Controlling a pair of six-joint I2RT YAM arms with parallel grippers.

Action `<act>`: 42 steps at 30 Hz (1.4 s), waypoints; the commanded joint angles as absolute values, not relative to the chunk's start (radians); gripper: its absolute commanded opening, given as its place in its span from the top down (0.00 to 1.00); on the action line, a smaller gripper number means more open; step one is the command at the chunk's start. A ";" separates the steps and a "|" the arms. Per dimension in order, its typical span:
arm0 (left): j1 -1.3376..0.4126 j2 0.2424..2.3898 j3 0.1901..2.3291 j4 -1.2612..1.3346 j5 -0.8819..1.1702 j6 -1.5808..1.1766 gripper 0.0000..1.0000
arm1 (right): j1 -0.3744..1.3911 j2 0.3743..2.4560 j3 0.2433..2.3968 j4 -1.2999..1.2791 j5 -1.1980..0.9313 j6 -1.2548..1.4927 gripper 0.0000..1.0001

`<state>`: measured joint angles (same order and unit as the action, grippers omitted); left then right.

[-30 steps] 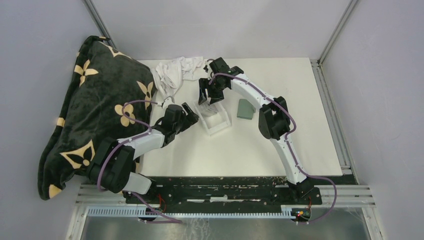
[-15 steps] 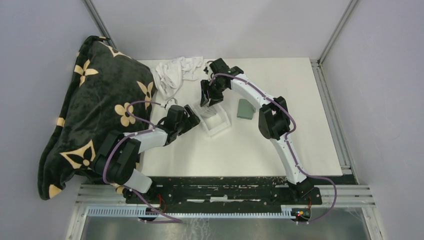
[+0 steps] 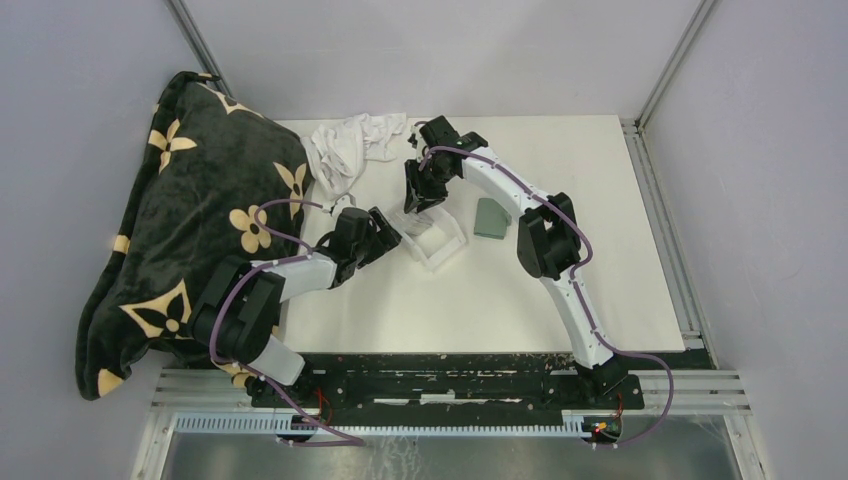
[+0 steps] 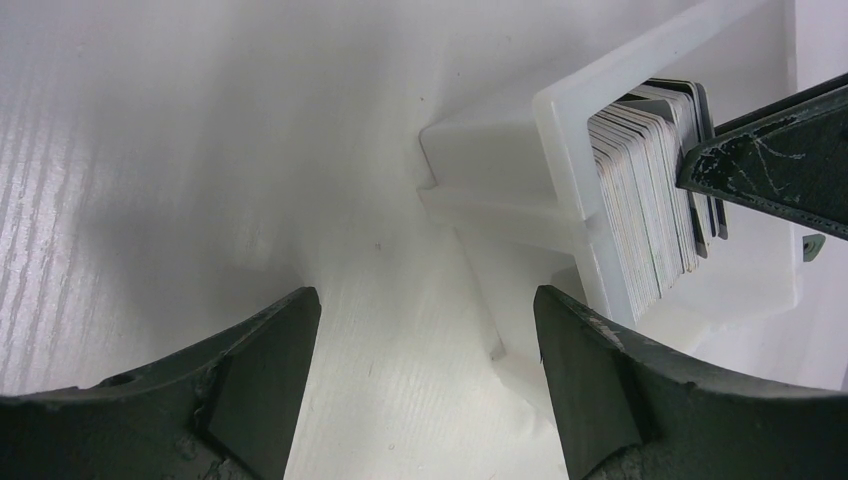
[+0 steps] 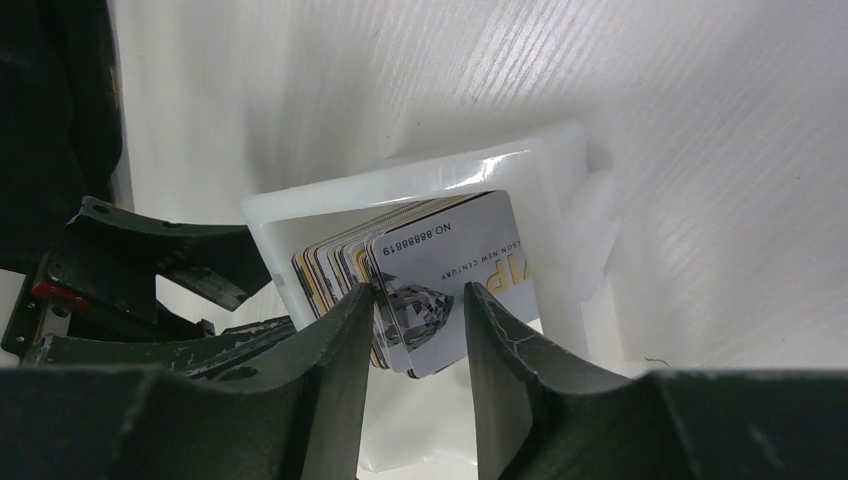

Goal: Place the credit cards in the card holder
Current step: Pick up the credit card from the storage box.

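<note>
The clear plastic tray lies on the white table, and everything here is placed from it. The credit cards stand on edge inside the tray as a packed stack leaning against one wall. The front card is silvery, with a printed number and large letters across its face.

The right gripper comes down over the tray's far end, directly above the stack. Its two dark fingers stand partly closed, one on each side of the front cards' upper edge. They are only bracketing the cards, not yet pinching one. In the left wrist view, one of these fingers shows at the front of the stack, against the outermost dark-edged card.

The left gripper sits just beside the tray's left side, low over the table. Its jaws are spread wide with nothing between them, and they face the tray's wall.

The card holder, a flat grey-green wallet, lies closed on the table just right of the tray and apart from both grippers. A crumpled white cloth lies beyond the tray towards the far left. A dark blanket with gold flower motifs is heaped well to the tray's left, over the table's edge.
</note>
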<state>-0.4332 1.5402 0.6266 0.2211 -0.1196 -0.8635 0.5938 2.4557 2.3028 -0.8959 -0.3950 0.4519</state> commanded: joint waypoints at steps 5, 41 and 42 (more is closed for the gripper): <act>-0.432 1.559 0.664 0.281 -0.102 -0.886 0.14 | 0.633 2.410 2.352 -0.935 -0.433 0.453 0.58; -0.421 1.546 0.693 0.256 -0.099 -0.855 0.14 | 0.647 2.330 2.416 -1.050 -0.264 0.381 0.86; -0.420 1.540 0.694 0.255 -0.102 -0.854 0.14 | 0.648 2.329 2.424 -1.060 -0.245 0.373 0.88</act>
